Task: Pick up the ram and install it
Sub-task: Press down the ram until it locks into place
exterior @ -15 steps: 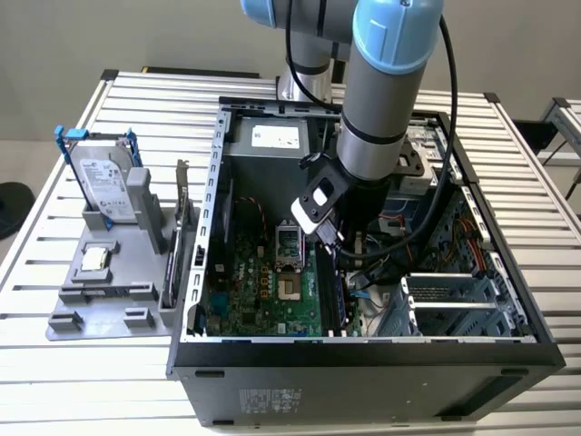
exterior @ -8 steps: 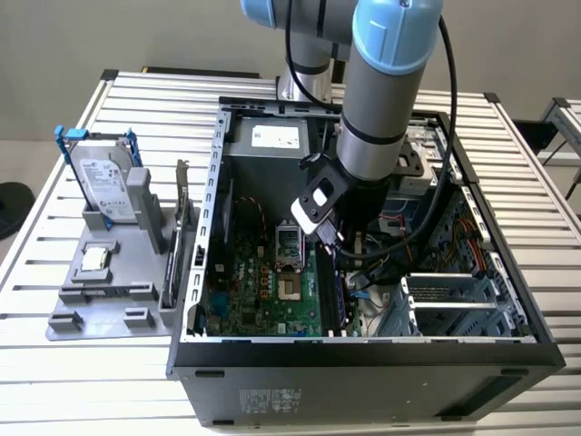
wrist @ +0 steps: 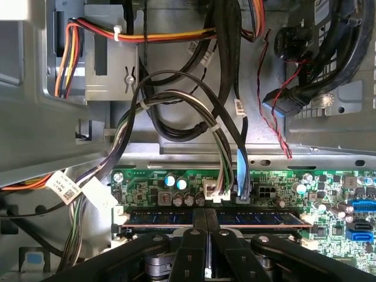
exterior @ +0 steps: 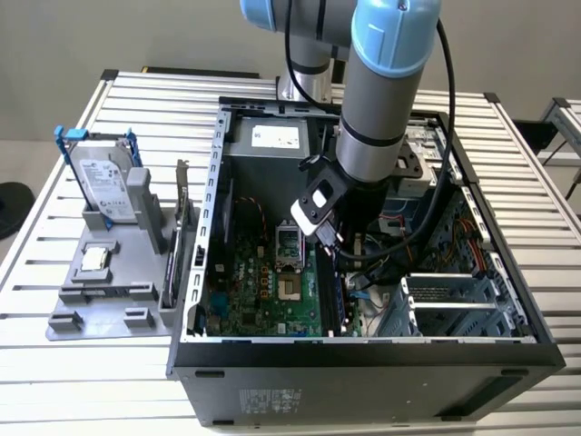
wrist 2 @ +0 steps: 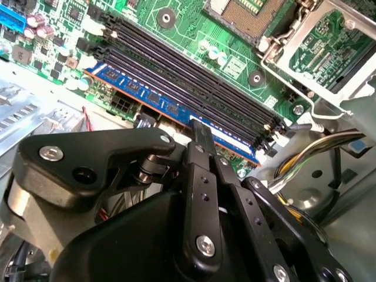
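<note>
A slatted metal table [exterior: 82, 381] stands before a plain grey wall [exterior: 109, 32].

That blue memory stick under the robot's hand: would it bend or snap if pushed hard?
The ram looks like a thin, flat board, so probably stiff and light. Its small chips suggest it is fragile. Standing on edge in the slot, it would likely resist straight pushes better than sideways ones.

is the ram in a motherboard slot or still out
In a slot: the ram stands on edge along the empty dark slots, with the end effector on its top edge. Fully latched: cannot tell.

Robotics lab: slatted alu bench [exterior: 109, 100], opened PC case [exterior: 363, 363].
</note>
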Motion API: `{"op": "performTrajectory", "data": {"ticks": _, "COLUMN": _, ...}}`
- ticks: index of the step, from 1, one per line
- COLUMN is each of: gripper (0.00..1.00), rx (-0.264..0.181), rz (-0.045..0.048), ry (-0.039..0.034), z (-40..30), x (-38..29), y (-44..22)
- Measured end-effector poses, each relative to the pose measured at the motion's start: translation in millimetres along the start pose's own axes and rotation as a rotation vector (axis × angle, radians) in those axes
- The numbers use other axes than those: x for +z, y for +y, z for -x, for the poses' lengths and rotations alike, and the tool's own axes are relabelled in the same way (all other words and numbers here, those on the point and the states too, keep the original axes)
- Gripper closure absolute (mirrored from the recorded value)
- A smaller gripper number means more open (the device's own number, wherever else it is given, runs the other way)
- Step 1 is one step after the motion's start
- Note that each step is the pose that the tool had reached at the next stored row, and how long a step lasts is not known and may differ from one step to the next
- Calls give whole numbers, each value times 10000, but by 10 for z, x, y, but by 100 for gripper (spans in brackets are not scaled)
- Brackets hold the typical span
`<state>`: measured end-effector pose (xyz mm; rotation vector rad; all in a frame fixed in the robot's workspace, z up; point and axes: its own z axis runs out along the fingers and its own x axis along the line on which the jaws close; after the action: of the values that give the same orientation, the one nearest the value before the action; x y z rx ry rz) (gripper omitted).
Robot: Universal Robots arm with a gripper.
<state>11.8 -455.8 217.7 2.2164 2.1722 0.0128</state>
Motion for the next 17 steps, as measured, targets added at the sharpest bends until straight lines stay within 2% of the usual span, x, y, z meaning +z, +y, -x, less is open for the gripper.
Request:
{"op": "performTrajectory", "data": {"ticks": 4, "gripper": 100, "rx": 0, "rz": 1, "ry": 4, "z": -1, "x": 1, "y": 0}}
{"op": "performTrajectory", "data": {"ticks": 7, "gripper": 100, "rx": 2, "rz": 9, "ry": 40, "z": -5, "x": -43, "y": 2}}
{"op": "performTrajectory", "data": {"ticks": 11, "gripper": 100, "rx": 1, "rz": 3, "ry": 11, "z": 3, "x": -201, "y": 7}}
{"op": "performTrajectory", "data": {"ticks": 17, "gripper": 100, "rx": 1, "rz": 2, "ry": 8, "z": 7, "x": -389, "y": 13}}
